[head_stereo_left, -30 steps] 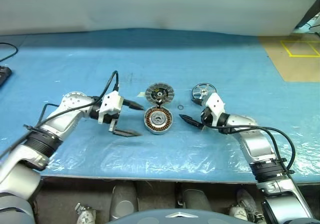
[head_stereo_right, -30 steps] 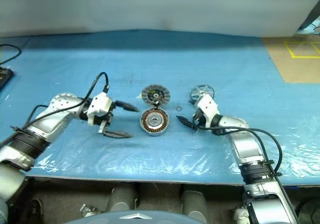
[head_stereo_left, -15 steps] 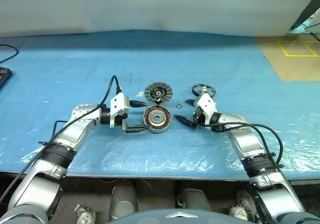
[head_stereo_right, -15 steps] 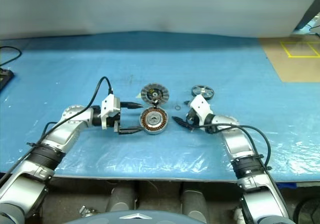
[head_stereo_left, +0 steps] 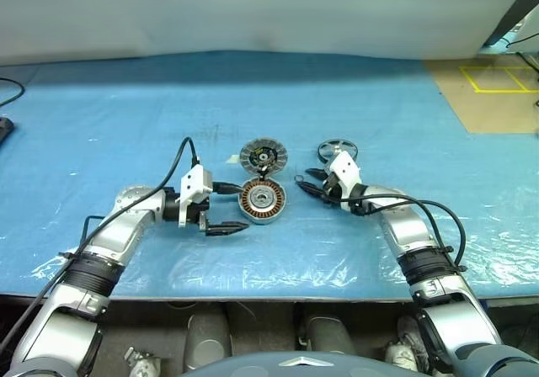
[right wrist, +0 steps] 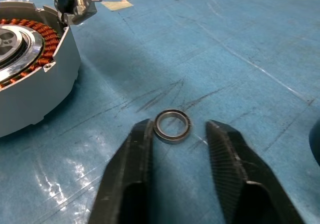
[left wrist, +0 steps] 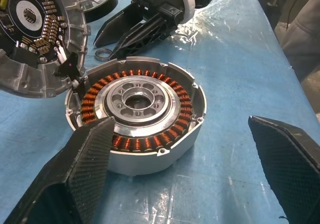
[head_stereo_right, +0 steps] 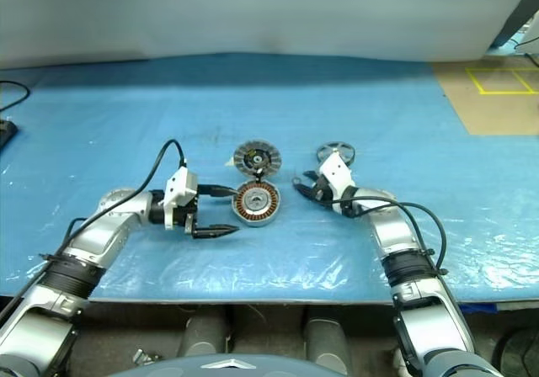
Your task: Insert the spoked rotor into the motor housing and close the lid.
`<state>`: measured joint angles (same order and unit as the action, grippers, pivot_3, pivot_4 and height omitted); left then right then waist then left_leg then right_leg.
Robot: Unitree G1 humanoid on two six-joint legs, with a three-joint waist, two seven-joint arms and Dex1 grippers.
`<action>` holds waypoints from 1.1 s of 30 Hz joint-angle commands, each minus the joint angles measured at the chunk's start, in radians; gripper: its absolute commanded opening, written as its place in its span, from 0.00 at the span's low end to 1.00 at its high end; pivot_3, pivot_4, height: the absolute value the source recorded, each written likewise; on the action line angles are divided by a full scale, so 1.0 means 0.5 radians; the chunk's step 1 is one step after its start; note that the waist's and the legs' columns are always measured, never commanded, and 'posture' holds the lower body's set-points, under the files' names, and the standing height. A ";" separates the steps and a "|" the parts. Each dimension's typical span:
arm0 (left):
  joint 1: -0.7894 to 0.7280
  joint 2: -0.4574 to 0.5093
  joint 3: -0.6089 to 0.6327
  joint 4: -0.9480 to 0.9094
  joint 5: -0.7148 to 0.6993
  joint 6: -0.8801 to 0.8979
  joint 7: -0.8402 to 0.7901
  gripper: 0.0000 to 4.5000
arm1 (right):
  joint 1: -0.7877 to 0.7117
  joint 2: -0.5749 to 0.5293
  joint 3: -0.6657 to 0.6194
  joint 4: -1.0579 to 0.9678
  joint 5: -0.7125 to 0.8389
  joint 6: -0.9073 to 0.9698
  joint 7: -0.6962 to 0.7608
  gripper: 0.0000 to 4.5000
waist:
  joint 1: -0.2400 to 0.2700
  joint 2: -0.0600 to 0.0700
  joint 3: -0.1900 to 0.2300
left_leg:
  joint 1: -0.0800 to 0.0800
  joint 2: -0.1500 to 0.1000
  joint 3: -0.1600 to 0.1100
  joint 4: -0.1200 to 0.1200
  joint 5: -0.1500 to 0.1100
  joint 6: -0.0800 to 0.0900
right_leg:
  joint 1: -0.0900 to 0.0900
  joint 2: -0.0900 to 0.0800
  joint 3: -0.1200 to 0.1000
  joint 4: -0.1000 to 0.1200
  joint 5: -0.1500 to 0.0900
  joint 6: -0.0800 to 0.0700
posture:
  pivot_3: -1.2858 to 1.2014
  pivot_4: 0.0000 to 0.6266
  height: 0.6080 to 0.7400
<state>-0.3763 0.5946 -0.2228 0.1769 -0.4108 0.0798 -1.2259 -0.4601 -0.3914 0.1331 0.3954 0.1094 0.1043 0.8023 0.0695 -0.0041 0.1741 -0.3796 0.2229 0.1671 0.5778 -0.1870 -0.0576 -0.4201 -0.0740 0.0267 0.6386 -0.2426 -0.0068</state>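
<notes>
Two steps remain, judging by the left eye view: the spoked rotor (head_stereo_left: pixel 338 150) lies on the blue table (head_stereo_left: pixel 126 108) to the far right of the motor housing (head_stereo_left: pixel 263 202), and the lid (head_stereo_left: pixel 264 154) stands swung back on the housing's far side. Left wrist view: the left gripper (left wrist: pixel 197 171) is spread wide around the housing's near side, holding nothing; whether a finger touches the casing I cannot tell. Right wrist view: the right gripper (right wrist: pixel 178 136), fingers partly drawn in, brackets a small metal ring (right wrist: pixel 172 125) lying right of the housing, gripping nothing yet, well short of the rotor
</notes>
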 commanded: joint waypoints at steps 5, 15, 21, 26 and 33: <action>0.097 0.010 0.069 -0.091 0.013 -0.003 -0.054 1.00 | 0.057 0.019 0.016 -0.051 -0.022 0.022 -0.011 0.15 | -0.001 -0.001 -0.001 | 0.001 0.001 0.000 0.000 0.000 0.000 | 0.000 0.000 0.000 0.000 -0.001 -0.001 | 0.52 0.24 1.00; 0.141 0.008 0.125 -0.148 -0.010 0.020 -0.096 1.00 | 0.197 -0.131 -0.015 -0.600 0.113 0.195 0.163 0.15 | 0.002 -0.001 0.000 | -0.001 0.001 0.000 -0.001 0.000 0.000 | -0.001 0.000 0.000 -0.002 -0.001 -0.001 | 0.52 0.24 1.00; 0.167 0.016 0.166 -0.177 -0.021 0.031 -0.106 1.00 | 0.192 -0.161 0.007 -0.848 0.147 0.314 0.211 0.15 | -0.001 -0.001 0.000 | 0.000 0.001 0.000 -0.001 0.000 0.001 | -0.001 0.000 0.000 -0.002 -0.001 -0.002 | 0.52 0.24 1.00; 0.192 0.031 0.212 -0.206 -0.059 0.056 -0.156 1.00 | 0.163 -0.143 0.060 -0.897 0.143 0.353 0.249 0.15 | -0.001 -0.001 0.000 | 0.000 0.001 0.000 -0.001 0.000 0.001 | -0.001 0.000 0.000 -0.003 -0.001 -0.002 | 0.52 0.24 1.00; 0.254 0.085 0.288 -0.223 -0.059 0.055 -0.179 1.00 | 0.103 -0.071 0.159 -0.876 0.123 0.356 0.264 0.15 | -0.002 -0.001 0.000 | 0.000 0.001 0.001 -0.003 0.000 0.001 | -0.002 0.000 0.000 -0.003 -0.001 -0.002 | 0.52 0.24 1.00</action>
<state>-0.2565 0.6271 -0.1073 0.0961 -0.4288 0.1170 -1.3087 -0.3860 -0.4341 0.2059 -0.0177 0.1609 0.2911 0.9310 0.0684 -0.0045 0.1739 -0.3796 0.2234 0.1674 0.5765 -0.1872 -0.0573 -0.4209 -0.0739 0.0269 0.6372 -0.2433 -0.0077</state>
